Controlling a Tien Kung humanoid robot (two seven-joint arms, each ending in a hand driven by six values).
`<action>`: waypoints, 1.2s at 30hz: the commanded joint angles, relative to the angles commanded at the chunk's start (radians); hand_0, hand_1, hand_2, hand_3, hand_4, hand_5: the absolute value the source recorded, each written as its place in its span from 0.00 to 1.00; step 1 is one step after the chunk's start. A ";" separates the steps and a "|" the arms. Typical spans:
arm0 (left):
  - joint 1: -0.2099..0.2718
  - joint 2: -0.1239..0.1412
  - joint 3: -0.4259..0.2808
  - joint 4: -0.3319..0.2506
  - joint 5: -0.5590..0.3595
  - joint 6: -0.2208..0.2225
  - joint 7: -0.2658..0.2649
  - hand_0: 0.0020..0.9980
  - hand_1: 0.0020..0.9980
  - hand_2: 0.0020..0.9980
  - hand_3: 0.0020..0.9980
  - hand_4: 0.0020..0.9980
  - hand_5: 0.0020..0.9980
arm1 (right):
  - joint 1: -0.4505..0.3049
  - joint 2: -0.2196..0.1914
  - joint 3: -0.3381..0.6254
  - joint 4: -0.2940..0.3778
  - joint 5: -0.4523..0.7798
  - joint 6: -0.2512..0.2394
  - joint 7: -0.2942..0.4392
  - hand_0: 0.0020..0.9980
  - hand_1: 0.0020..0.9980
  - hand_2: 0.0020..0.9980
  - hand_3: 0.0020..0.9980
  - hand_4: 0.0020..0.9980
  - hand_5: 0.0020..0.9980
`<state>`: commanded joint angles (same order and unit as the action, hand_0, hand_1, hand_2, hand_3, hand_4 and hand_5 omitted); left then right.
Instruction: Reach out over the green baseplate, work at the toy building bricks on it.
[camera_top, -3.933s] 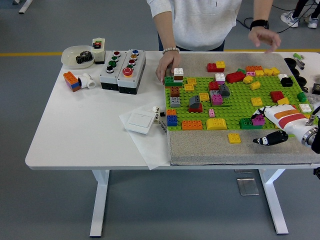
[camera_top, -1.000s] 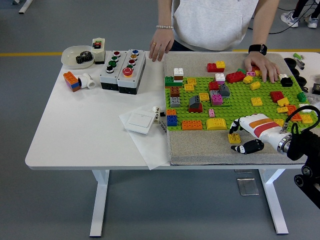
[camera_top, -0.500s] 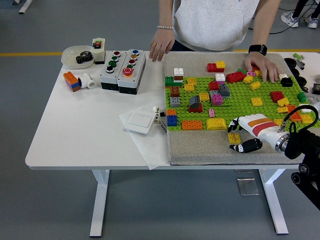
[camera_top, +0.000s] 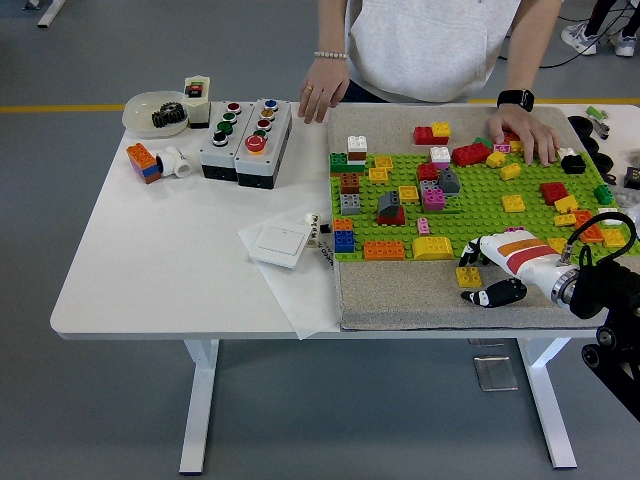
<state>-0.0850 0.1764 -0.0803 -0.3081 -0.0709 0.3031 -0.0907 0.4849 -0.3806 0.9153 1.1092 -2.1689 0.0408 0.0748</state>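
Observation:
The green baseplate (camera_top: 470, 215) lies on a grey mat (camera_top: 400, 295) and carries several bricks of many colours. A loose yellow brick (camera_top: 468, 277) sits on the mat just off the plate's near edge. My right hand (camera_top: 484, 274) reaches in from the right; its fingers (camera_top: 470, 256) arch above the yellow brick and its thumb (camera_top: 500, 293) lies below it, spread, not closed on it. A person at the far side rests one hand (camera_top: 525, 133) on the bricks at the plate's far right and the other hand (camera_top: 322, 92) on the table's far edge.
Two button boxes (camera_top: 246, 140), a bowl with a gear (camera_top: 155, 113), a white pipe fitting with an orange-blue brick (camera_top: 152, 160) and a white switch (camera_top: 279, 244) on paper (camera_top: 300, 290) stand left of the mat. Black parts (camera_top: 585, 135) lie far right.
My right hand came left from the plate's right edge to the yellow brick and has barely moved in the last second. One of the person's hands left the plate's left corner and both settled where they are.

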 joint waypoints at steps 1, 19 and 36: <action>0.000 0.000 -0.001 0.000 0.001 0.000 0.000 0.86 0.88 0.88 0.75 0.74 0.65 | 0.001 0.002 0.001 -0.004 -0.001 0.000 0.000 0.56 0.58 0.64 0.63 0.84 0.27; 0.001 0.001 -0.005 -0.002 0.012 0.001 0.003 0.86 0.88 0.88 0.75 0.74 0.65 | 0.009 0.012 0.004 -0.035 -0.008 -0.003 -0.001 0.55 0.56 0.61 0.60 0.82 0.25; 0.007 0.001 -0.019 -0.001 0.035 0.002 0.012 0.86 0.88 0.88 0.75 0.74 0.65 | -0.001 0.005 -0.001 -0.026 -0.018 -0.010 0.000 0.50 0.49 0.55 0.53 0.76 0.23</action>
<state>-0.0778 0.1770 -0.0990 -0.3091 -0.0362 0.3050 -0.0789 0.4841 -0.3754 0.9140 1.0836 -2.1868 0.0304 0.0744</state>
